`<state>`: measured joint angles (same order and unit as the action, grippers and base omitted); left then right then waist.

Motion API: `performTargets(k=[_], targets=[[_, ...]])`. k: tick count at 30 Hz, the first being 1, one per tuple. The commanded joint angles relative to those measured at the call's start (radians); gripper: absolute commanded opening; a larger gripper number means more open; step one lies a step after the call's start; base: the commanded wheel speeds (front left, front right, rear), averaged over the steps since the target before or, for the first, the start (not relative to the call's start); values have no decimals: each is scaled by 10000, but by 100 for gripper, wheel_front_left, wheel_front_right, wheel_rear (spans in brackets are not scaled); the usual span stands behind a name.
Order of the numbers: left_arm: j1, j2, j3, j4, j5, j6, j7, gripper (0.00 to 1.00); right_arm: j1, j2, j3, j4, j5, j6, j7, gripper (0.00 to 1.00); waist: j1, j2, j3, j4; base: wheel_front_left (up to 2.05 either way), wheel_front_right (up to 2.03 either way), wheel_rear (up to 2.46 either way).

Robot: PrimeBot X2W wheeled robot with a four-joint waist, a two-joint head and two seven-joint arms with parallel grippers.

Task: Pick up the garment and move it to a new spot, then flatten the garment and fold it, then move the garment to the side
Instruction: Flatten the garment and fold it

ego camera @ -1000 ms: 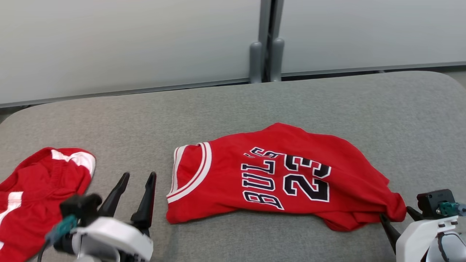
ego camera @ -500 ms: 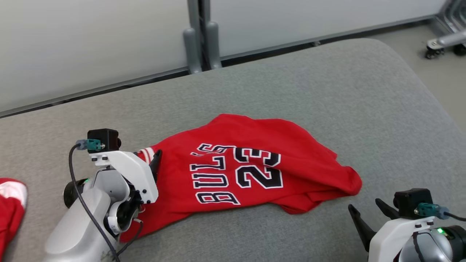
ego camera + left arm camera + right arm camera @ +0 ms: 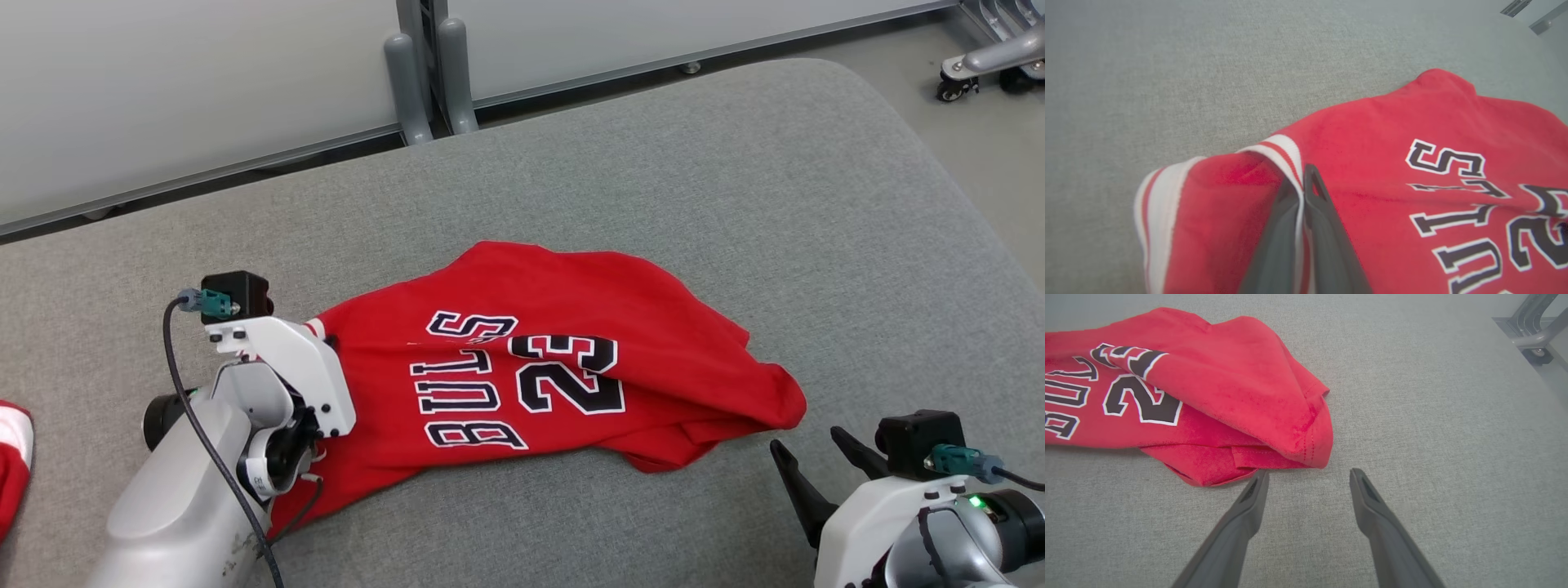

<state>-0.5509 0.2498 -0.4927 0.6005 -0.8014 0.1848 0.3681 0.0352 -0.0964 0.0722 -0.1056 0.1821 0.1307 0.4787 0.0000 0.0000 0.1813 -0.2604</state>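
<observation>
The crumpled red basketball jersey [image 3: 653, 327], lettered "BULLS" across a crease and "23", lies on the grey fabric-covered table [image 3: 735, 163]. At its 9 o'clock edge the left gripper [image 3: 1304, 173] pinches the white-striped trim. At 4 o'clock the right gripper [image 3: 1309, 475] is spread wide and empty.

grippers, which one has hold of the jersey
The left gripper: its fingers are shut on the jersey's white-striped trim. The right gripper has its fingers spread open beside the hem, gripping nothing.
</observation>
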Motion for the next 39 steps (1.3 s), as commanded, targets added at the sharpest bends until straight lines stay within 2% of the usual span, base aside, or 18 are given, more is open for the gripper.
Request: performTargets(k=[1,6,9,11,14,17,20,21,22,27,30,35,39], targets=[[-253,68,18,-4,67,-47,-124,0,-103,-9,-28,21,40,2,-94,100,0,0,12,28,0,0,0],[-755,7,165,-538,659,-242,-2136,0,-80,31,-172,3,-41,2,-121,100,0,0,15,430,0,0,0],[-461,-152,111,-1226,588,-394,-2449,0,8,40,-306,1,-39,2,-102,100,0,0,-89,762,0,0,0],[210,-157,48,-2076,356,-405,-2265,0,144,64,-467,-33,-30,2,-50,100,0,0,-190,1000,0,0,0],[1759,309,-277,-3759,115,-175,-1467,0,327,80,-671,-126,-75,2,62,100,0,0,-320,1376,0,0,0],[3568,939,-681,-5562,-33,396,-559,0,477,103,-886,-251,-104,2,141,100,0,0,-357,1712,0,0,0],[4890,1397,-840,-6910,-193,909,-114,0,441,115,-1067,-353,-158,2,86,100,0,0,-337,1964,0,0,0],[5225,1477,-850,-7181,-218,1070,-72,30,422,137,-1073,-365,-150,2,84,100,0,0,-333,2017,0,0,0],[5500,1457,-869,-7399,-339,1191,-21,100,405,152,-1072,-386,-161,2,80,100,0,0,-333,2055,0,0,0],[6054,1472,-859,-8101,-646,1515,286,100,369,182,-972,-369,-177,2,9,100,0,0,-413,2083,0,0,0],[6263,1602,-446,-8689,-1043,1822,468,100,417,202,-886,-298,-153,2,-23,100,0,0,-501,1942,0,0,0],[5450,2189,528,-9344,-196,2427,-104,100,402,238,-783,-286,-149,2,-192,100,0,0,-532,1723,0,0,0],[3950,1991,305,-8232,295,2211,-23,100,67,215,-413,-316,-166,2,-773,100,0,0,-399,1473,0,0,0]])
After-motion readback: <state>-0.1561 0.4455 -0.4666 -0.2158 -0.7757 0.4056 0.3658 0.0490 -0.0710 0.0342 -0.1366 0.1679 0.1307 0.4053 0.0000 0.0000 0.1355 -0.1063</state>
